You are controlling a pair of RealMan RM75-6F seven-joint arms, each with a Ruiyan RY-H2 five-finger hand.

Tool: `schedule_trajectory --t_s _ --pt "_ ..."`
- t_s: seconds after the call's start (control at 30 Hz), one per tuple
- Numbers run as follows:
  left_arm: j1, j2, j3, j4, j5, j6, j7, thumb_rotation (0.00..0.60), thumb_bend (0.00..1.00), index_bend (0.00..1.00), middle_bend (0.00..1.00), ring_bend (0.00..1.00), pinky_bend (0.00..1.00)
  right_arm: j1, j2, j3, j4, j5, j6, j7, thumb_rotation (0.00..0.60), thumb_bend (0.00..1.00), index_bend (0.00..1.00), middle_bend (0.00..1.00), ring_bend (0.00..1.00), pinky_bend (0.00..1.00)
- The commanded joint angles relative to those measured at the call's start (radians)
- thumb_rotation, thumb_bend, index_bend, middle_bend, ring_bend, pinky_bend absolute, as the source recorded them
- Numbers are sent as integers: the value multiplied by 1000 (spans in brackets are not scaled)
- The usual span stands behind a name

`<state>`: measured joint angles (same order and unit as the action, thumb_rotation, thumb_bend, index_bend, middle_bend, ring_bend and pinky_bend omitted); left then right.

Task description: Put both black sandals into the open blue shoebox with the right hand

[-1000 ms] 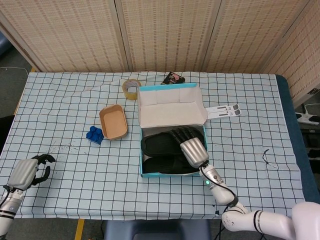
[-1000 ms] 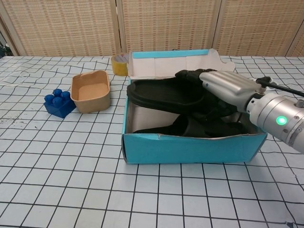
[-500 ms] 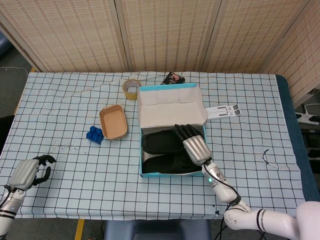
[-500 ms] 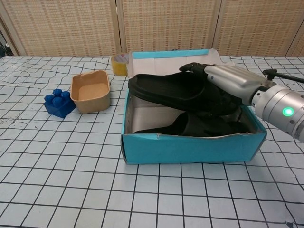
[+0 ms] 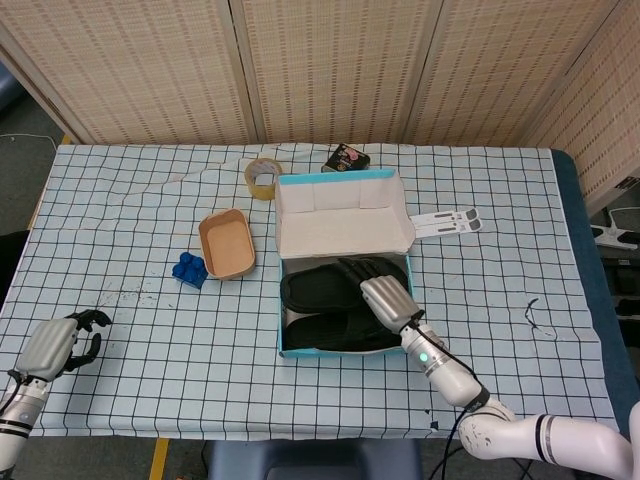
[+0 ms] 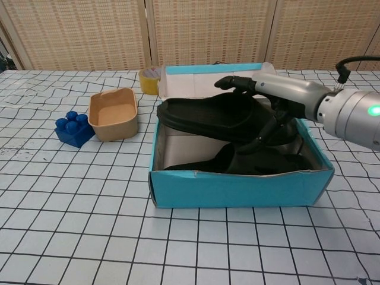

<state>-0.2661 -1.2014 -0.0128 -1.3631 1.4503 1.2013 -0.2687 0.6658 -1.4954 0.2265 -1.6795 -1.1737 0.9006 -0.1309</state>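
Note:
The open blue shoebox stands mid-table with its white lid folded back. One black sandal lies on the box floor. The second black sandal hangs tilted above it, its heel end over the box's left wall. My right hand holds this upper sandal at its right end, fingers stretched over the top and the thumb reaching down its near side. My left hand rests at the table's front left corner, fingers curled in on nothing.
A tan tray and a blue toy brick sit left of the box. A tape roll and a dark packet lie behind it. A white card lies to its right.
My right hand has risen slightly, while the upper sandal's heel end is still at the box's left wall. The left hand has not moved.

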Motion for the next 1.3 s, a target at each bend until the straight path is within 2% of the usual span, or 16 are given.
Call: schedule_trajectory --t_s 0.03,0.27,0.33,0.37,0.43,0.5,0.57,0.63,0.87,1.3 --pt "0 0 -1 -1 -2 -2 -2 600 580 389 386 421 551 -2 -23 4 -15 -45 45 21 600 0 0 0 0 0" --pt "0 2 0 -3 0 -2 -4 600 580 389 386 421 551 -2 -92 -6 -29 -90 153 -83 600 0 0 4 0 0" --pt "0 3 1 -4 3 1 -5 600 580 389 386 421 551 2 -127 -2 -24 -107 178 -79 600 7 45 93 6 30" --pt "0 3 1 -3 4 2 -5 600 580 390 386 421 551 4 -144 1 -16 -118 191 -76 600 47 98 162 42 90" --pt "1 3 1 -3 3 1 -5 600 579 389 386 421 551 10 -191 7 18 -148 227 -77 600 259 322 351 233 324" --pt "0 4 1 -4 1 -2 -8 600 579 389 387 421 551 19 -236 12 63 -170 251 -78 600 457 518 471 363 449" --pt "0 5 1 -4 3 0 -10 600 579 389 387 421 551 31 -273 18 114 -189 268 -90 600 614 653 545 429 511" --pt "1 5 1 -3 3 1 -12 600 580 389 388 421 551 47 -311 25 175 -203 278 -100 600 704 718 587 467 542" --pt "0 6 2 -2 6 1 -16 600 580 389 394 421 552 73 -376 33 311 -175 241 -71 600 727 736 597 469 542" --pt "1 10 1 -5 4 0 -25 600 579 390 398 421 552 71 -422 -26 490 -175 174 -1 600 727 736 597 469 542"
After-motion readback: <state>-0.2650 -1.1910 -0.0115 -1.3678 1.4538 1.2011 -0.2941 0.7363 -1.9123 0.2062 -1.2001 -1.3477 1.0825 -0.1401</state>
